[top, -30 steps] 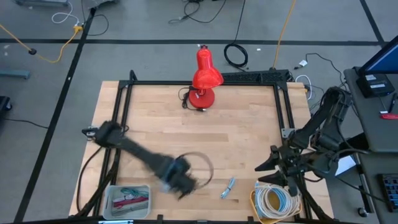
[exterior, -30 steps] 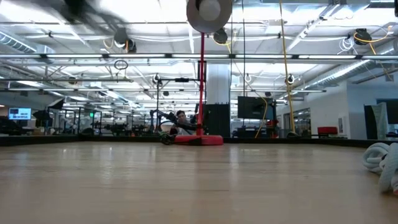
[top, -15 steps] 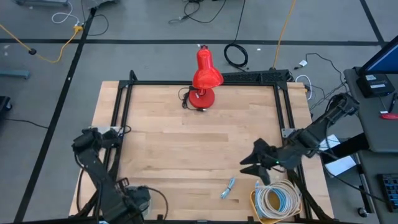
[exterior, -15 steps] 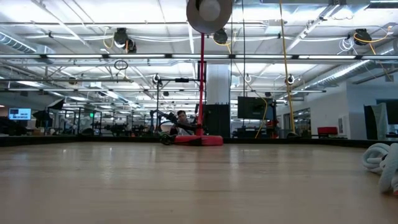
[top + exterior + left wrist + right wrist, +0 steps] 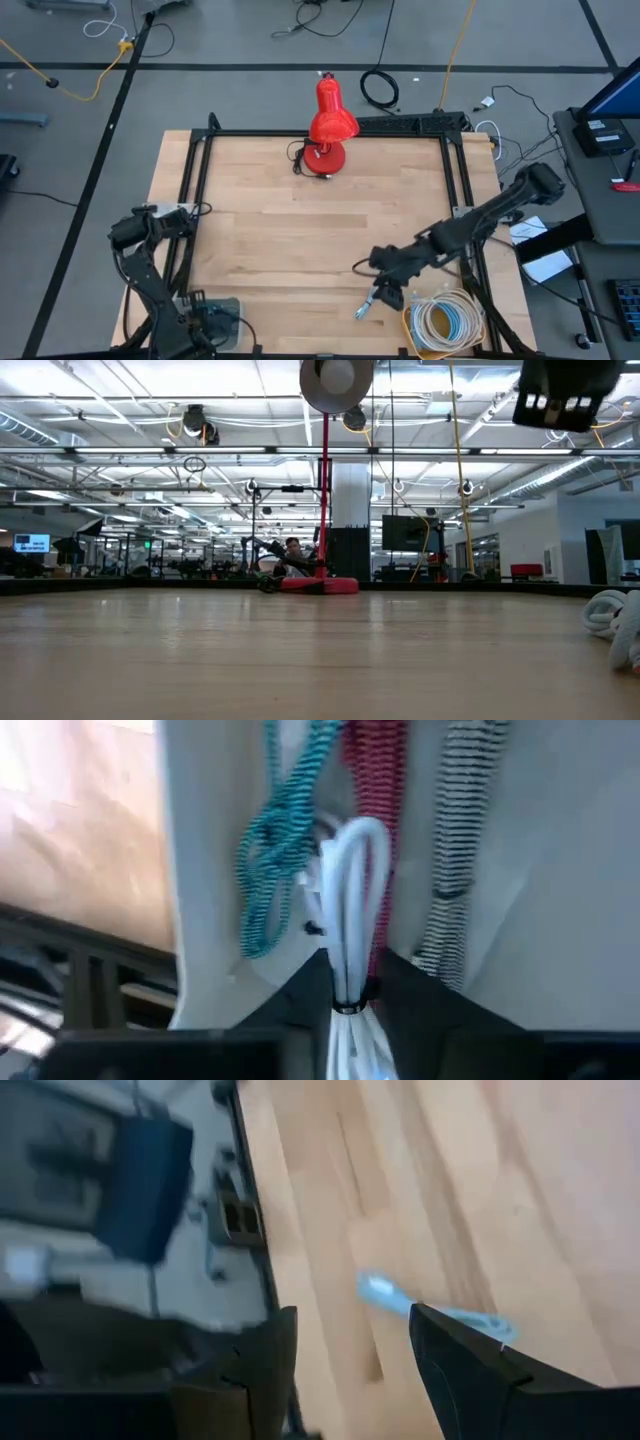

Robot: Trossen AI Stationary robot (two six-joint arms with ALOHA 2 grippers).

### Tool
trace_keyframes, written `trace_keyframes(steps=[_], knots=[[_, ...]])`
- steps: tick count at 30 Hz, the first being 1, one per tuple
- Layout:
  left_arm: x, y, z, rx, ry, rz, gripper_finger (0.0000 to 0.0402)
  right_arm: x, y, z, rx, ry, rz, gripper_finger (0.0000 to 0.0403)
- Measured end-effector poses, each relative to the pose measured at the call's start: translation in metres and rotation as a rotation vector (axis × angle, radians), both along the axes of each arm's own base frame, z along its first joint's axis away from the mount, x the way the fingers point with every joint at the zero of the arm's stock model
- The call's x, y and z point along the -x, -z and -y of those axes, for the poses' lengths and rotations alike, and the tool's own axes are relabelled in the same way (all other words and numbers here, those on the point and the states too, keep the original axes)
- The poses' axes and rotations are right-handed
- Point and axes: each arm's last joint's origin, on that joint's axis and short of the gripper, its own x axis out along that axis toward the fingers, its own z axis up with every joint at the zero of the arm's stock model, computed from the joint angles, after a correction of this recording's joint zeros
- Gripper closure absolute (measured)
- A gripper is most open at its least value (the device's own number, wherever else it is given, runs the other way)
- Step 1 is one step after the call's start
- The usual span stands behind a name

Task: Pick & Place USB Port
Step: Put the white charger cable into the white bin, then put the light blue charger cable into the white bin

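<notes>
The USB piece point(image 5: 367, 301), a small silvery light-blue stick, lies flat on the wooden table near its front edge; it also shows in the right wrist view point(image 5: 440, 1316). My right gripper point(image 5: 374, 274) is part open and still well above it, its fingers point(image 5: 262, 1365) spread and touching nothing. My left gripper point(image 5: 207, 322) is down in the white tray point(image 5: 228, 306) at the near left corner, shut on a white cable point(image 5: 350, 910). Teal point(image 5: 272, 870), red point(image 5: 372, 760) and striped point(image 5: 455, 830) cables lie in the tray beside it. My left gripper pinches the folded white cable between its two fingers at a dark tie point(image 5: 346, 1004) near one end of the bundle. The fingers come from above into the tray. The cable's loop point(image 5: 358, 840) reaches forward past the fingertips and lies among the other cables.
A red desk lamp point(image 5: 328, 125) stands at the table's far edge in the middle. A coil of white cable point(image 5: 445, 322) lies at the near right corner, right of the USB piece. A black frame point(image 5: 196, 190) runs along the table's sides.
My left gripper has swung from the table's front middle toward the near left corner and has come down into the tray. My right gripper has gone from the table's right edge toward the left, toward the USB piece, staying open.
</notes>
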Motion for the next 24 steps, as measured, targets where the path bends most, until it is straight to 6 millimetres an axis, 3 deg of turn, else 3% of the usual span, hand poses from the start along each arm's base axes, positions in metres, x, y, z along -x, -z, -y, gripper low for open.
trace_keyframes(steps=[5, 10, 17, 24], knots=[[0.003, -0.001, -0.004, -0.073, -0.040, 0.009, 0.0249, -0.009, 0.021, -0.007, 0.065, -0.137, -0.034, 0.0216], [0.002, -0.014, -0.009, -0.095, -0.177, 0.136, 0.0225, -0.017, 0.032, -0.011, 0.185, -0.257, 0.050, 0.0216], [0.014, -0.065, -0.033, -0.104, -0.505, 0.486, 0.0221, -0.019, 0.054, -0.011, 0.419, -0.425, 0.038, 0.0216], [0.030, -0.114, -0.061, 0.040, -0.689, 0.855, 0.0221, -0.028, 0.086, -0.017, 0.483, -0.520, -0.022, 0.0216]])
